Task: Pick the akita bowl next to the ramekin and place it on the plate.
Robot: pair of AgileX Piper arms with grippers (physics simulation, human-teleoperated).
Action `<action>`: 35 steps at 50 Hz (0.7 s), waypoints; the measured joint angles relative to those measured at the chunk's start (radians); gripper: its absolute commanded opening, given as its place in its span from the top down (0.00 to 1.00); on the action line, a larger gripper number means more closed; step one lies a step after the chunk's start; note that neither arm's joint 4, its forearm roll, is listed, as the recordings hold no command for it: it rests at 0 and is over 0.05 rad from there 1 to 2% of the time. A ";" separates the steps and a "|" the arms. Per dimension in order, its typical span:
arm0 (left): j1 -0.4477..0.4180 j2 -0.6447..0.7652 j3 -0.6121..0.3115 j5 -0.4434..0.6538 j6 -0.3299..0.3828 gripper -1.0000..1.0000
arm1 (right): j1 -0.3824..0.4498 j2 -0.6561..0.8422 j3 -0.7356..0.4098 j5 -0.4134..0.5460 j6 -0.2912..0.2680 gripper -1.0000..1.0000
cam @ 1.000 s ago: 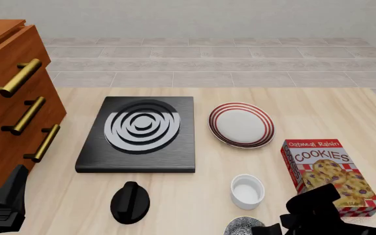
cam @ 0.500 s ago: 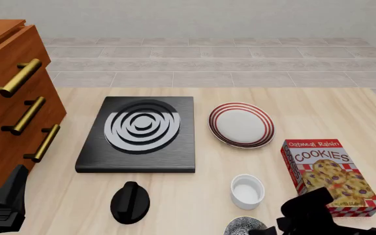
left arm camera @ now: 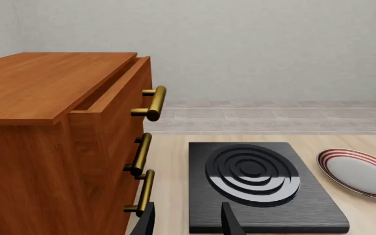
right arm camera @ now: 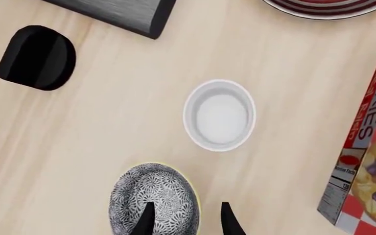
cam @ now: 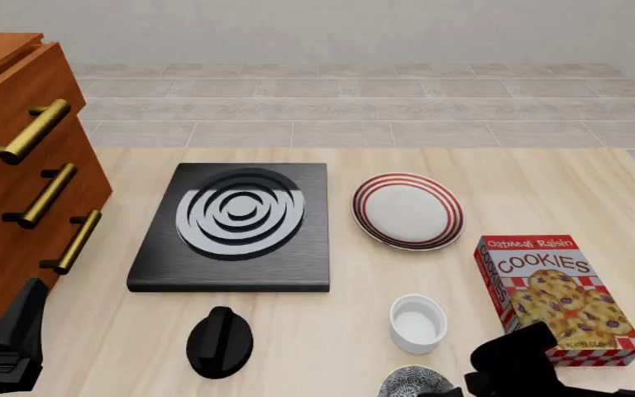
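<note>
The right gripper (right arm camera: 184, 220) had come lower and a little nearer to the front edge of the table during the last second; in the front view its dark body sat further down in the corner than before, beside the cookie box (cam: 555, 294). Nothing else on the table had moved. In the right wrist view the fingers stood parted, one over the inside of the akita bowl (right arm camera: 154, 201) and the other outside its rim, so the gripper was released and straddling the bowl's wall, holding nothing yet. I judge that the approach was almost finished and the closing on the rim was the next step.

The akita bowl (cam: 412, 383) stood on the table (cam: 329, 331) at the near edge, just beside the white ramekin (cam: 418, 322), but not touching it. The plate (cam: 407, 210) lay well apart, further away, next to the black stove plate (cam: 235, 225), with a dark knob-like object (cam: 219, 341) in front of that.

The left gripper (left arm camera: 186, 223) waited idle by the wooden drawer cabinet (left arm camera: 57, 142), its fingers apart and empty
</note>
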 measured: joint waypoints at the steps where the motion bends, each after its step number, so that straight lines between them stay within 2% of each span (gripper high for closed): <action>1: 0.000 0.000 0.000 0.000 0.000 0.00 | 0.000 0.002 0.001 -0.002 0.000 0.00; 35: 0.000 0.000 0.000 0.000 0.000 0.00 | 0.004 0.052 0.028 -0.070 0.004 0.00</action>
